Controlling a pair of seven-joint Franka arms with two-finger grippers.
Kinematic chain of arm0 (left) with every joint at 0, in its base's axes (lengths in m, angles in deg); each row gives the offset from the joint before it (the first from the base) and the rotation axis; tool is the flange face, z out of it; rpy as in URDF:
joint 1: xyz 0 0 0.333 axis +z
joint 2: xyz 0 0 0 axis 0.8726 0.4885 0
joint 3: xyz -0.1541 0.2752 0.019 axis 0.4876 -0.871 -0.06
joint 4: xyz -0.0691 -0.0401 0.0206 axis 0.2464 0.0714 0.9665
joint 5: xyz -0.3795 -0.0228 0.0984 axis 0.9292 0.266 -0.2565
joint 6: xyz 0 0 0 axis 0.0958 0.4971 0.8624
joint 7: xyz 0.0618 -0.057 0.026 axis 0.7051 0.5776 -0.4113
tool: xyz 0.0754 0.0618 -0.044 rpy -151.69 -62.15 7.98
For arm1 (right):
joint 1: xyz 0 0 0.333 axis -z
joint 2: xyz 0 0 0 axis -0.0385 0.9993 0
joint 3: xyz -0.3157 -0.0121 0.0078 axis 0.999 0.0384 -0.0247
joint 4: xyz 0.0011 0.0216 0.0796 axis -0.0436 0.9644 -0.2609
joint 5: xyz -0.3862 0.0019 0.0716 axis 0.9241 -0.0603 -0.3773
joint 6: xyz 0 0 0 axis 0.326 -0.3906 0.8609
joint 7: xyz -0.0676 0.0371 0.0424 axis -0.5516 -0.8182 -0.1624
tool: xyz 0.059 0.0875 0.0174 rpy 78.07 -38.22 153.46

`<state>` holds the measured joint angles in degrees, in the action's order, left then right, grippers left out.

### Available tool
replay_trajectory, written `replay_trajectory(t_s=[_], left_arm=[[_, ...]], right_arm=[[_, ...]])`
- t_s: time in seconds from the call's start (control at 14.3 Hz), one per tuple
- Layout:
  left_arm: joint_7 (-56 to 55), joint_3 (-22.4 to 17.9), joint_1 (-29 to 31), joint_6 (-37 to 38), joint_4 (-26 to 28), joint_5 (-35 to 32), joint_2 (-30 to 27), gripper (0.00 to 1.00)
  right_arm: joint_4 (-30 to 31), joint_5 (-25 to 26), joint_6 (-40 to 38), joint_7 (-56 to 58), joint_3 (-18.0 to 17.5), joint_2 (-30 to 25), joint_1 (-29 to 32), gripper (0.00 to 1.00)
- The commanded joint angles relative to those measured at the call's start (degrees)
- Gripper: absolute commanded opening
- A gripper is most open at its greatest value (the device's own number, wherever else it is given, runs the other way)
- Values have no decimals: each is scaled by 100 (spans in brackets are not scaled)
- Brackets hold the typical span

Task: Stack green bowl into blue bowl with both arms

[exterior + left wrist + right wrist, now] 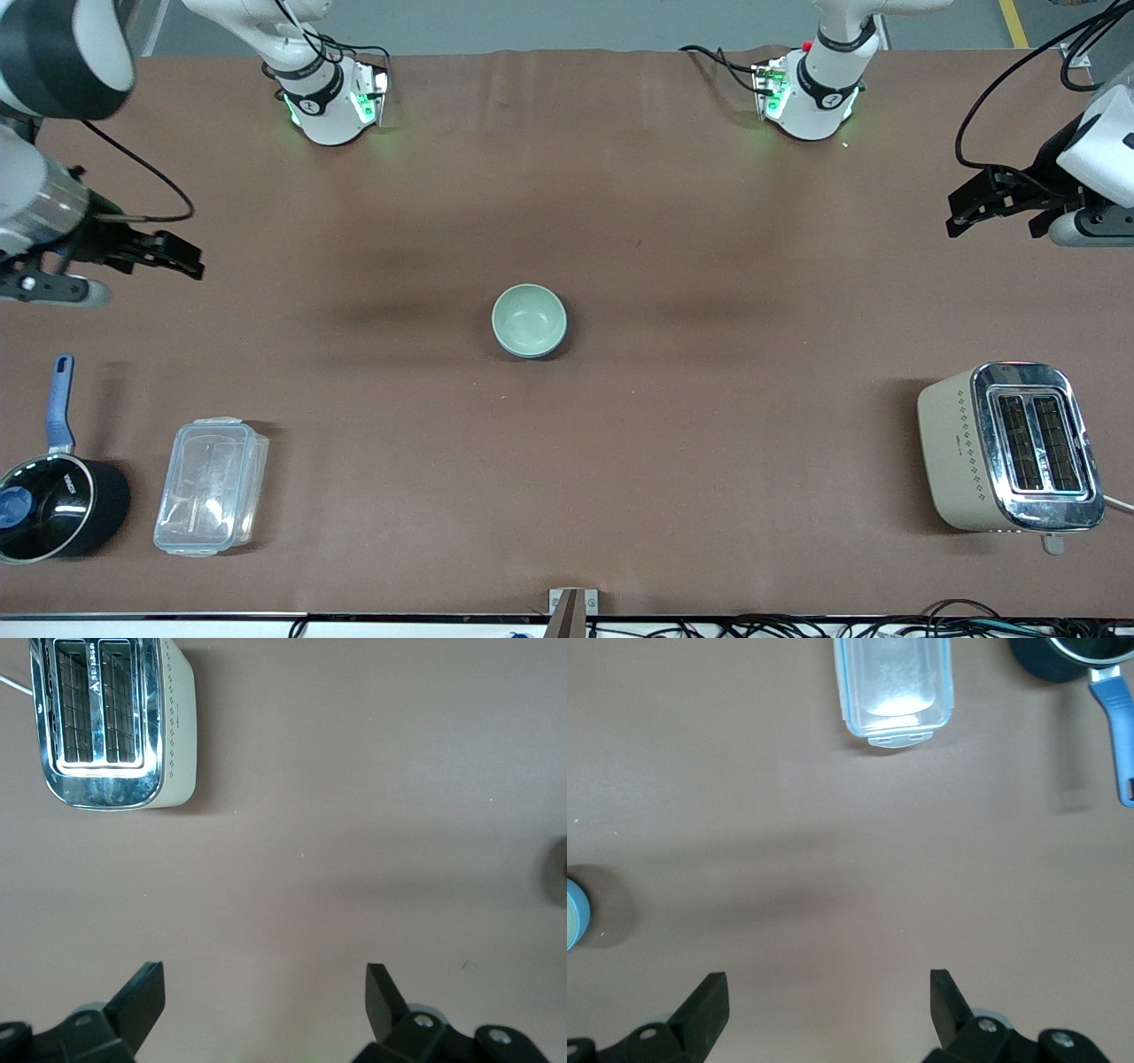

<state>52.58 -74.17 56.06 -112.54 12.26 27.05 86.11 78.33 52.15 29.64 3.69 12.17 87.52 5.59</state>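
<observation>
Bowls: you have one stack at the centre of the front view, the green bowl (529, 318) nested in the blue bowl (532, 353), of which only a thin rim shows.
Open room: bare brown table (726, 461) rings the stack on every side; nothing stands close to it.
Edges: the saucepan (53, 507) and the clear lidded container (211, 486) sit lower left of the front view, the toaster (1010, 447) lower right, all well apart from the bowls.
Left gripper (966, 213): you see it at the upper right edge, over bare table, fingers spread wide, holding nothing.
Right gripper (182, 257): at the left edge, over bare table, fingers also wide apart and empty.
Views: the right wrist view catches a blue sliver of the stack at its edge; the left wrist view shows the toaster and a dark sliver of the stack at its right edge.
Count: two bowls, two arms, one toaster, one saucepan, one container.
</observation>
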Motion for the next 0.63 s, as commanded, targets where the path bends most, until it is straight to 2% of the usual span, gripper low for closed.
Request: replay_trajectory(t_s=[0.0, 0.21, 0.35, 0.56], left_arm=[[-28, -22, -22, 15, -137, 27, 54, 100], [-20, -22, -5, 24, -164, 36, 54, 100], [-20, -22, -5, 33, -164, 45, 54, 100], [-20, -22, -22, 41, -164, 36, 63, 100]], right_arm=[[174, -154, -189, 97, 233, -333, -66, 100], [-238, -58, -383, 525, 339, -316, -66, 100], [-458, -58, -392, 904, 602, -289, -92, 100], [-880, -66, -566, 897, 647, -210, -92, 100]])
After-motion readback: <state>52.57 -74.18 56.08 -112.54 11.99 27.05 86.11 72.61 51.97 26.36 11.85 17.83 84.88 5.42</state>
